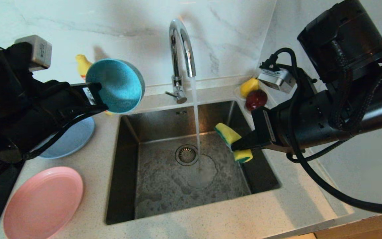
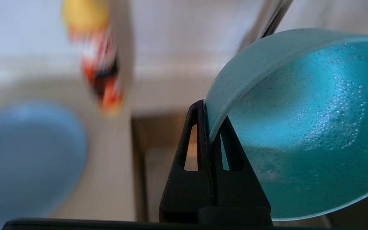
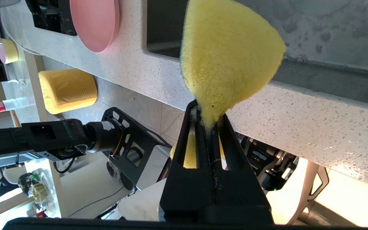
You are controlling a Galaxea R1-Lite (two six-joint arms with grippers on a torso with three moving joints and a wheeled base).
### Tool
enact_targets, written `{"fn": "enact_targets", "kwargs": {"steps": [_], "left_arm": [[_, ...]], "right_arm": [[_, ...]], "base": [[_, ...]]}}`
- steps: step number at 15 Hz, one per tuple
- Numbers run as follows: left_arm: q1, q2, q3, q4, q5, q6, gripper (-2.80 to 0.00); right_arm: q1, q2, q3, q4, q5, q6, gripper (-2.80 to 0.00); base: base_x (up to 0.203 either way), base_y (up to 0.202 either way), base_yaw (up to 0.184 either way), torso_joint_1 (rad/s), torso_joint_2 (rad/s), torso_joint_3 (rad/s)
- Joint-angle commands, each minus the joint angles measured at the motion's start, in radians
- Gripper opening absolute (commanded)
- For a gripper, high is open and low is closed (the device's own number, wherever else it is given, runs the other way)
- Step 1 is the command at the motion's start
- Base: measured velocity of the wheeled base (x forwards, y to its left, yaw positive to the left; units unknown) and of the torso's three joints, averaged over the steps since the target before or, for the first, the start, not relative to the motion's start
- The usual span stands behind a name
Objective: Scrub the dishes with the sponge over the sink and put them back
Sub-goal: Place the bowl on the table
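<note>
Bowl pinched at the rim, sponge waiting over the sink.

The left gripper (image 1: 99, 98) clamps the wet, likely slippery teal bowl (image 1: 116, 84) by its thin rim, tipped on edge above the counter left of the sink (image 1: 124, 166); the right gripper (image 1: 239, 144) squeezes the soft sponge (image 1: 232, 141) folded, over the basin's right side, its gripper slanting steeply down.

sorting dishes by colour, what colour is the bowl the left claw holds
Teal bowl, clearest in the left wrist view.
</note>
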Motion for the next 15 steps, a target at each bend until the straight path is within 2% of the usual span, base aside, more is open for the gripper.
{"fn": "enact_targets", "kwargs": {"steps": [1, 2, 4, 7, 12, 15], "left_arm": [[0.036, -0.038, -0.095, 0.315, 0.005, -0.073, -2.80], [0.065, -0.052, -0.149, 0.459, 0.005, -0.102, -2.80], [0.171, -0.070, -0.277, 0.677, 0.000, -0.166, -2.80], [0.346, -0.070, -0.407, 0.866, -0.004, -0.250, -2.80], [0.608, -0.012, -0.472, 0.979, -0.017, -0.356, -2.80], [0.777, 0.041, -0.478, 0.977, -0.138, -0.404, -2.80]], "right_arm": [[0.000, -0.007, -0.001, 0.005, 0.002, 0.003, -2.80], [0.000, -0.010, 0.002, 0.007, 0.002, 0.003, -2.80], [0.000, -0.010, 0.006, 0.013, 0.005, 0.004, -2.80], [-0.001, -0.007, 0.019, 0.011, 0.005, 0.005, -2.80], [-0.009, -0.007, 0.054, 0.007, 0.002, 0.003, -2.80], [-0.009, -0.009, 0.073, 0.005, 0.001, 0.003, -2.80]], "base": [[0.000, 0.000, 0.000, 0.000, 0.00, 0.000], [0.000, 0.000, 0.000, 0.000, 0.00, 0.000], [0.000, 0.000, 0.000, 0.000, 0.00, 0.000], [0.000, 0.000, 0.000, 0.000, 0.00, 0.000], [0.000, 0.000, 0.000, 0.000, 0.00, 0.000], [0.000, 0.000, 0.000, 0.000, 0.00, 0.000]]}}
